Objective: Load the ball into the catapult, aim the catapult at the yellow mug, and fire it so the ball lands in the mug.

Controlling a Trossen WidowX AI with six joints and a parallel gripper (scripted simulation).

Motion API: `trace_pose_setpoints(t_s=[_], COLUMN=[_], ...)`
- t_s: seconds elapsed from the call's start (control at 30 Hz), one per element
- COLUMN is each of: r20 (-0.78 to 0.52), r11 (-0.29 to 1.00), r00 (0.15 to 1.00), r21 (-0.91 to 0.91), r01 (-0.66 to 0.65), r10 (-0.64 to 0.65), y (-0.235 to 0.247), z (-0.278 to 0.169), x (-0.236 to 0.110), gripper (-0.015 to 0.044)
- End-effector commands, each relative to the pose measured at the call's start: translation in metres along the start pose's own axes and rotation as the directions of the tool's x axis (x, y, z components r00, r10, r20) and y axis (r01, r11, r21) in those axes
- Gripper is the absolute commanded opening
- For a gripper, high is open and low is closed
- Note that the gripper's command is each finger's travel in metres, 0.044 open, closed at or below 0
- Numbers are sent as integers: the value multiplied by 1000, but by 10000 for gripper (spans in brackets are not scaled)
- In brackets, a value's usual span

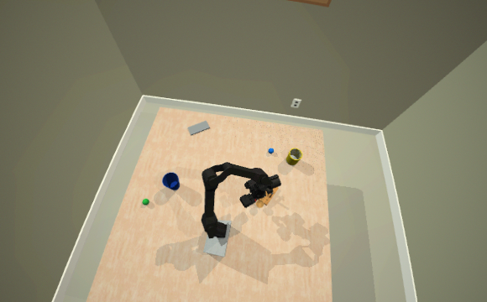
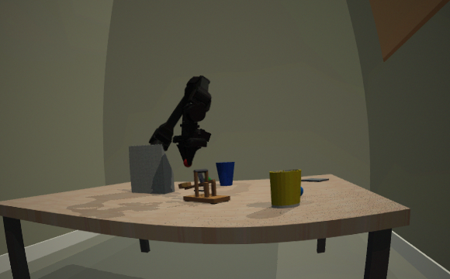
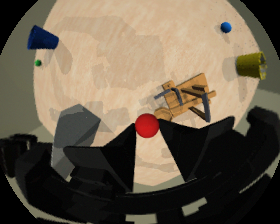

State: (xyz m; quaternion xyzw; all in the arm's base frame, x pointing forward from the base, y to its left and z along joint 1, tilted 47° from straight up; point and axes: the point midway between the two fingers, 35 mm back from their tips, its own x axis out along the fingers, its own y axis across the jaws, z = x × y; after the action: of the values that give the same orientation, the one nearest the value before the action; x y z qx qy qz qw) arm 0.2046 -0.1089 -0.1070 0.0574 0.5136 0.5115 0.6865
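My gripper (image 2: 186, 162) (image 3: 145, 123) is shut on a small red ball (image 2: 185, 162) (image 3: 147, 125) and holds it in the air above the table. The wooden catapult (image 1: 267, 198) (image 2: 205, 190) (image 3: 187, 98) stands on the table just below and a little beside the gripper. In the overhead view the gripper body hides the ball. The yellow mug (image 1: 294, 156) (image 2: 285, 188) (image 3: 251, 64) stands upright further off, beyond the catapult.
A blue cup (image 1: 170, 181) (image 2: 225, 173) (image 3: 42, 38), a small blue ball (image 1: 271, 150) (image 3: 225, 27) near the mug, a green ball (image 1: 145, 201) (image 3: 38, 63) and a flat grey slab (image 1: 198, 127) (image 2: 315, 180) lie on the table. The grey base block (image 1: 217, 244) (image 2: 149, 169) holds the arm.
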Motion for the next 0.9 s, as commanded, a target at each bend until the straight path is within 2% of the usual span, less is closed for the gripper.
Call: trace_pose_setpoints(t_s=[0.0,0.4,0.87], r20=[-13,-38,-65], r11=[992,857,529], r00=[1000,996,985], r21=[128,512,848], r01=[-20,-54,-30], r10=[22,85,159], y=[-6,-21,-36], z=[-3,-12,-22], x=[2,9,20], gripper=[0,0,0])
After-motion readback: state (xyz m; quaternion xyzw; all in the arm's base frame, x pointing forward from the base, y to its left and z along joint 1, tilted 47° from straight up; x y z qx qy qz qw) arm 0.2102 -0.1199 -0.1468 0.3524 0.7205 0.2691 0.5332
